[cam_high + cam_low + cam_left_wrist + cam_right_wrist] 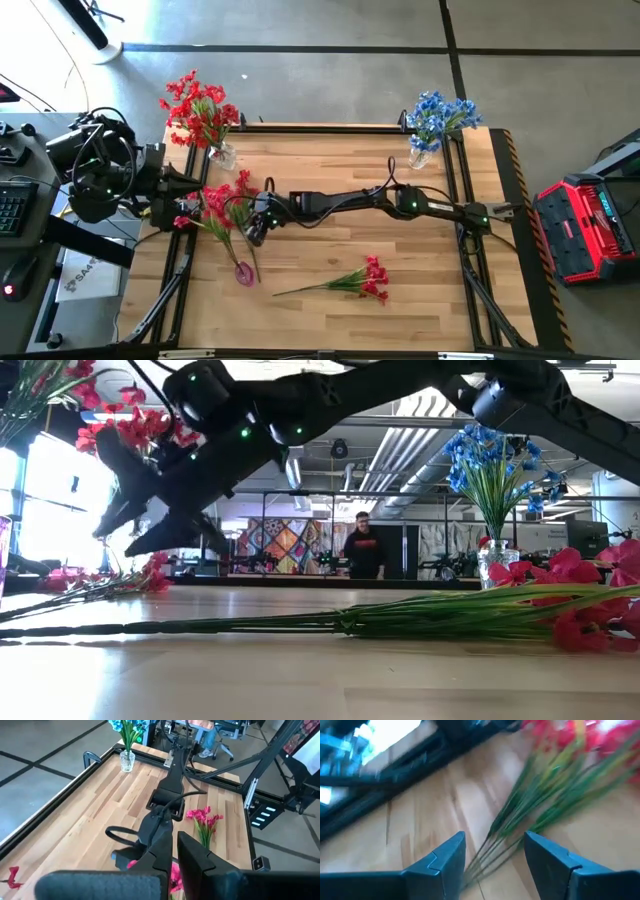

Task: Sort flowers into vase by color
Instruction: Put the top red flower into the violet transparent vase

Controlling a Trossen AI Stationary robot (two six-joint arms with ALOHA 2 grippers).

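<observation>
One red flower spray (225,212) lies on the table's left part, its green stems (510,830) running toward the near edge. My right gripper (494,840) reaches across from the right and hangs open just above those stems (255,232), one finger on either side, without touching them. A second red spray (352,282) lies flat near the front middle. A glass vase of red flowers (205,115) stands at the far left corner. A vase of blue flowers (435,120) stands at the far right. My left gripper (176,855) waits shut, raised over the left edge (185,200).
A small pink vase of red flowers stands by the stem ends of the left spray. Black rails frame the wooden table (330,165). A red case (590,225) stands on the floor to the right. A person (362,550) stands far behind the table.
</observation>
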